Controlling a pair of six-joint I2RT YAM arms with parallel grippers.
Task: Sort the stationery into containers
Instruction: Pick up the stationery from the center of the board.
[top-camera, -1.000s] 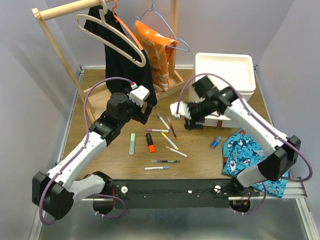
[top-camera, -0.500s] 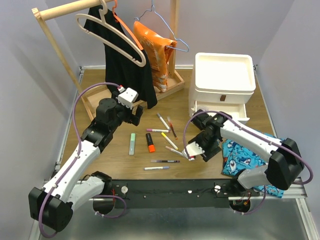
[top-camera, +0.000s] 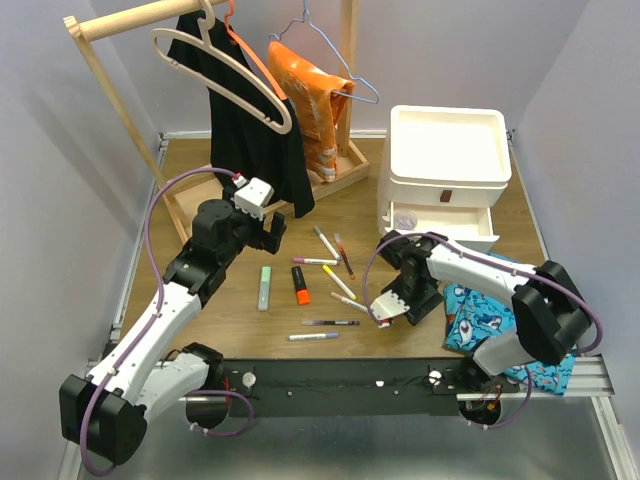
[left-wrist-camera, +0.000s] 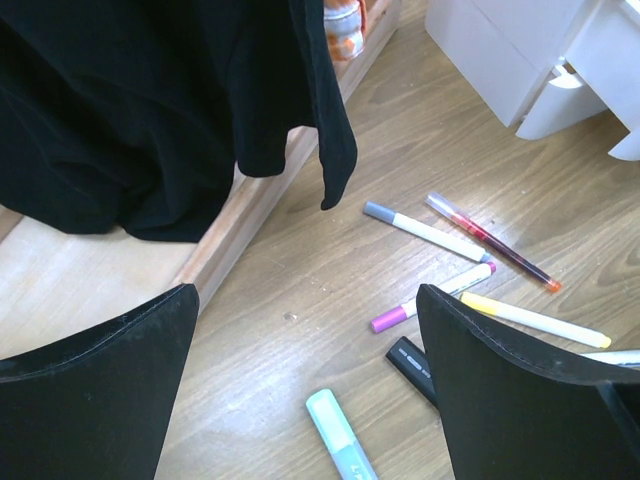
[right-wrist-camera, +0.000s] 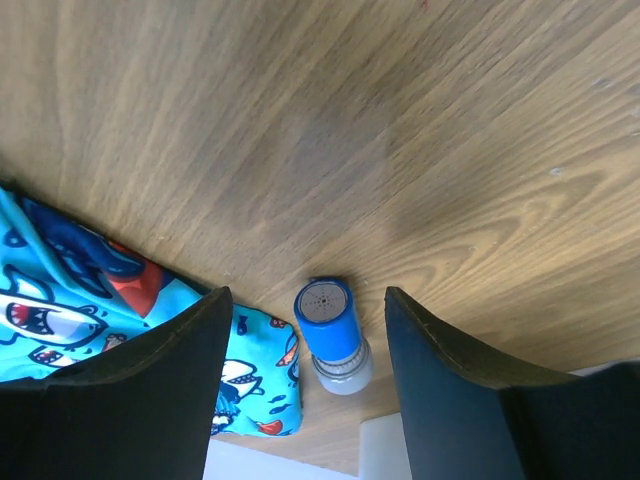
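Several pens and markers lie mid-table, among them a grey-capped white marker, a purple-capped marker, a pale green highlighter and an orange highlighter. The white drawer unit stands at the back right, its lowest drawer pulled out. My left gripper hovers open and empty by the rack's base and the black garment, as its wrist view shows. My right gripper is open, low over the table, its fingers on either side of a blue-capped piece, not touching it. The right arm hides that piece in the top view.
A wooden clothes rack with a black garment and an orange bag stands at the back left. A blue shark-print cloth lies at the front right, right beside the blue-capped piece. A black pen and a white pen lie nearer the front.
My right arm has swung from the drawer unit down to the table by the shark cloth, baring the pulled-out drawer. My left arm has drawn back a little to the left.
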